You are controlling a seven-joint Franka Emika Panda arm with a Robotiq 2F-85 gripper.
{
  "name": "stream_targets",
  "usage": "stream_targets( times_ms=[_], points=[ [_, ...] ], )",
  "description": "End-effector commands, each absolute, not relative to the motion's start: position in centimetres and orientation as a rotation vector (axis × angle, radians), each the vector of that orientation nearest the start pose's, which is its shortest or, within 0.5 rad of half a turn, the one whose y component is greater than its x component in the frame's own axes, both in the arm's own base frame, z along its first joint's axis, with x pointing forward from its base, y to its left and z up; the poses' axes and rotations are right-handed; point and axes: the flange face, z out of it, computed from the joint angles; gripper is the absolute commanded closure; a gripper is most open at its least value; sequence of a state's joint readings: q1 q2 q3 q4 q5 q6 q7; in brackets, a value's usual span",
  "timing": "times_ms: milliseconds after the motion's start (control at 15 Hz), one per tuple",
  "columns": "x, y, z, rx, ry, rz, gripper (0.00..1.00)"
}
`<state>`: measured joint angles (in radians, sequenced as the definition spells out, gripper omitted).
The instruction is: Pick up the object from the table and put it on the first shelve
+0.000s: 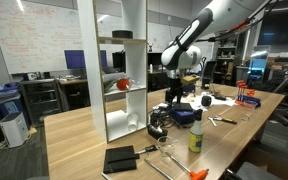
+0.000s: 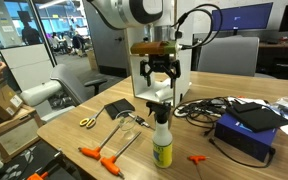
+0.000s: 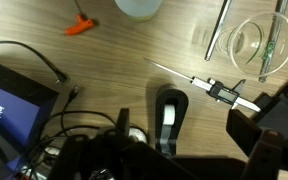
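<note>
Entry: black object (image 1: 159, 124), resting on the worktop (image 1: 79, 135) among cables, just in front of the white shelf unit (image 1: 119, 60); its bottom cubby (image 1: 124, 115) held white items that I could see. Gripper (image 2: 156, 78) hung above the object, fingers (image 3: 269, 130) spread, grasping nothing.

Office with scribbled whiteboard (image 1: 34, 35), wooden table (image 1: 74, 135), wall monitor (image 2: 239, 17).

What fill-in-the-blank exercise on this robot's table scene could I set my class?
1. The gripper hangs ___ the black object.
2. The shelving unit is coloured ___.
3. The scissors have ___ handles.
Missing words: above; white; yellow.
</note>
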<state>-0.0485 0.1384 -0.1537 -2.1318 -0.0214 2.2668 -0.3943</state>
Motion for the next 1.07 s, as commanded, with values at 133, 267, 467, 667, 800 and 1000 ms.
stream_targets(
  times_ms=[133,267,467,667,800,1000],
  points=[
    [58.5,-12.1,30.3,-3.15,-0.286,0.031,0.0],
    [59.0,-12.7,28.8,-3.148,-0.276,0.045,0.0],
    [59.7,-13.3,26.9,-3.138,-0.264,0.062,0.0],
    [60.4,-12.9,25.0,-3.1,-0.254,0.073,0.0],
    [61.0,-12.2,23.9,-3.072,-0.251,0.076,0.0],
    [61.9,-11.3,22.5,-3.045,-0.261,0.081,0.0]
  ],
)
